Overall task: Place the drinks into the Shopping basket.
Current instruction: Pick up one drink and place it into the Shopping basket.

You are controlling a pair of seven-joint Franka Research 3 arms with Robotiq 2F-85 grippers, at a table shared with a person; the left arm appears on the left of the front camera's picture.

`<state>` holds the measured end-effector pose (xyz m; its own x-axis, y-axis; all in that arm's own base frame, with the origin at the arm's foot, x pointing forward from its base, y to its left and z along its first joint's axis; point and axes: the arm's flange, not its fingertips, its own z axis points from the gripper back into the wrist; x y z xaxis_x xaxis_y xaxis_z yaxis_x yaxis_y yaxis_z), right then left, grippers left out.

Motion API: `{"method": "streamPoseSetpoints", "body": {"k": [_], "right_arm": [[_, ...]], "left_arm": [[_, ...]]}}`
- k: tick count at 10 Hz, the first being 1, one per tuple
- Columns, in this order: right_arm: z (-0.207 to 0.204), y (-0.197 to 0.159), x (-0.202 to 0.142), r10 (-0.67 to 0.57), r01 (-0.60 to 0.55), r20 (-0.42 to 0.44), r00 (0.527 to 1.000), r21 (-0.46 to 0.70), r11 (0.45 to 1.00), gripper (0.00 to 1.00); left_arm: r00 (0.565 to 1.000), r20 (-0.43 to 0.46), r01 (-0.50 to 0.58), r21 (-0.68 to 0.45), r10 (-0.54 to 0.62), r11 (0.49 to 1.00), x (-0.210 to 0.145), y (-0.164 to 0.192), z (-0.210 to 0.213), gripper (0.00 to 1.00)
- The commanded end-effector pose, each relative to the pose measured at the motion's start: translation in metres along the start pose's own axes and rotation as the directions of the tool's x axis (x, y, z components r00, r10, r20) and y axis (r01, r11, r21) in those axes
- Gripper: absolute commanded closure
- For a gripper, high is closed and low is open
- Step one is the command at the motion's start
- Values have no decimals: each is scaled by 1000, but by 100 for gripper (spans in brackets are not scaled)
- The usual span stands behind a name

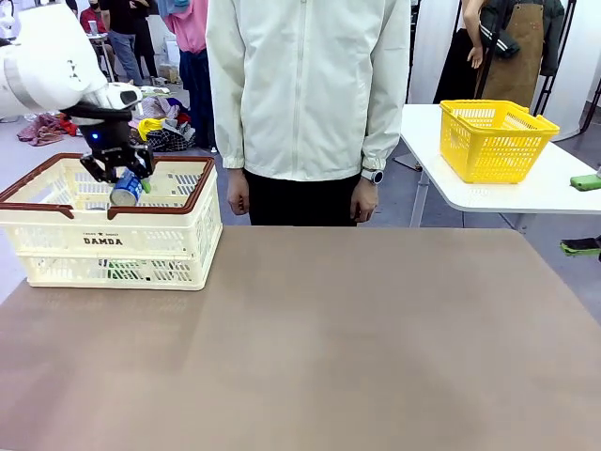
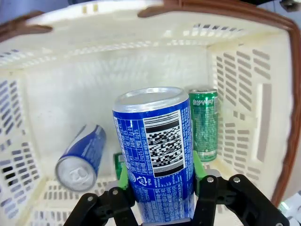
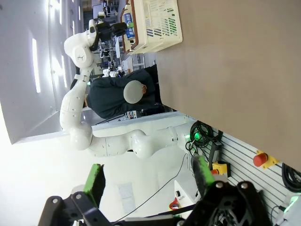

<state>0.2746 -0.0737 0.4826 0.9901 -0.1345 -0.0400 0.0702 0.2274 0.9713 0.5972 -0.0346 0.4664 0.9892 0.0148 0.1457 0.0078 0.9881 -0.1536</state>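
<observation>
While a person in a pale jacket stands beyond the brown table, the large cream slotted plastic shopping basket with a dark red rim sits on it. Over this basket the left gripper is clamped on a slim blue metal can. Inside lie another blue can and a green can. The right gripper, away from the basket, gapes wide and empty.

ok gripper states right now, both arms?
Left gripper: shut on the blue can, above the Shopping basket.
Right gripper: open, empty.
</observation>
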Motion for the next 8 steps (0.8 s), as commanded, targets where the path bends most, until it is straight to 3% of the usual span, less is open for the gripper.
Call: {"method": "streamPoseSetpoints", "body": {"k": [1,4,8], "right_arm": [[2,4,0,-1,1,-5,1000,8,1000,0],[2,4,0,-1,1,-5,1000,8,1000,0],[2,4,0,-1,1,-5,1000,8,1000,0]], "left_arm": [[999,-45,9,-56,-12,998,3,18,-28,100],[997,-76,21,39,-18,999,10,21,-64,100],[998,-58,43,73,-39,996,20,10,-67,100]]}}
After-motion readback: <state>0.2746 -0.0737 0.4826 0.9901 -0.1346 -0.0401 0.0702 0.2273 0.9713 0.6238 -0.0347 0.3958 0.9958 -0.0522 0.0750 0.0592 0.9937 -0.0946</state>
